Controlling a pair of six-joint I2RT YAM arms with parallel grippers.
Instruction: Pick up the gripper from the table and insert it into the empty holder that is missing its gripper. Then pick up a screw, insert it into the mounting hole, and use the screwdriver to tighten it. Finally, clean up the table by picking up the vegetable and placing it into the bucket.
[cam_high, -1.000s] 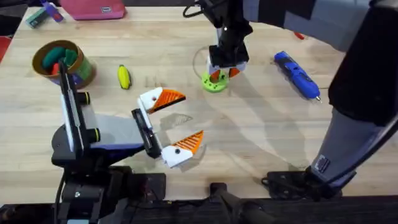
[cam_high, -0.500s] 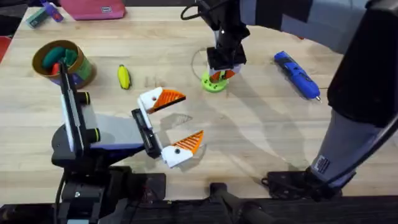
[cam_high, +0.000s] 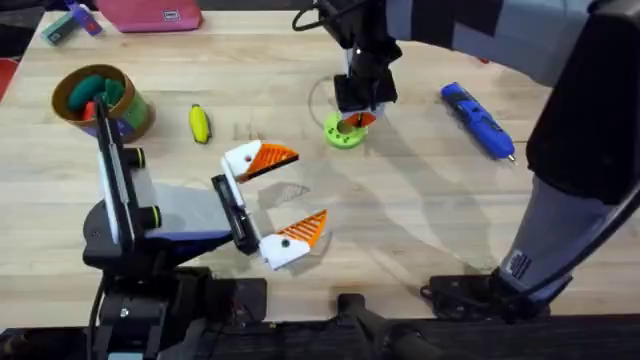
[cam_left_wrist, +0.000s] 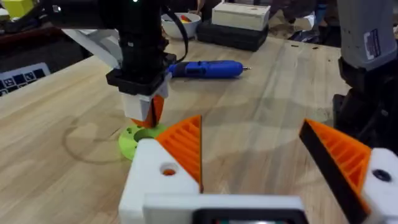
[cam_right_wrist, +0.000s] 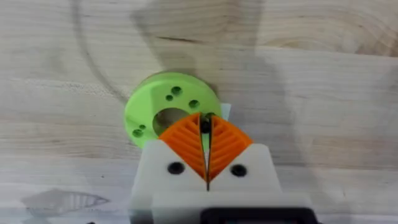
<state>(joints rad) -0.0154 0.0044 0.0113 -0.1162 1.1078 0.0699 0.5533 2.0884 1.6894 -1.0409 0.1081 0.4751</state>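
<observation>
My right gripper (cam_high: 356, 116) (cam_right_wrist: 206, 122) hangs just over a green disc (cam_high: 343, 134) (cam_right_wrist: 149, 106) with several holes. Its orange pads are shut on a small dark screw (cam_right_wrist: 205, 126) at their tips. The left gripper (cam_high: 291, 193) (cam_left_wrist: 252, 130) rests open near the table's front; both white fingers carry orange tips. One finger's mounting hole (cam_left_wrist: 168, 170) shows orange inside. A loose gripper piece and an empty holder are out of view. The blue screwdriver (cam_high: 478, 120) (cam_left_wrist: 205, 68) lies at the right. The yellow vegetable (cam_high: 199, 123) lies beside the bucket (cam_high: 130, 113) at the left.
The bucket holds green and red toy pieces. A pink case (cam_high: 150, 15) and a small purple-green item (cam_high: 70, 22) lie at the far edge. In the left wrist view a white bowl (cam_left_wrist: 180, 25) and a box (cam_left_wrist: 239, 15) stand beyond the table.
The right gripper has closed just over the green disc. The left arm has stayed put.
</observation>
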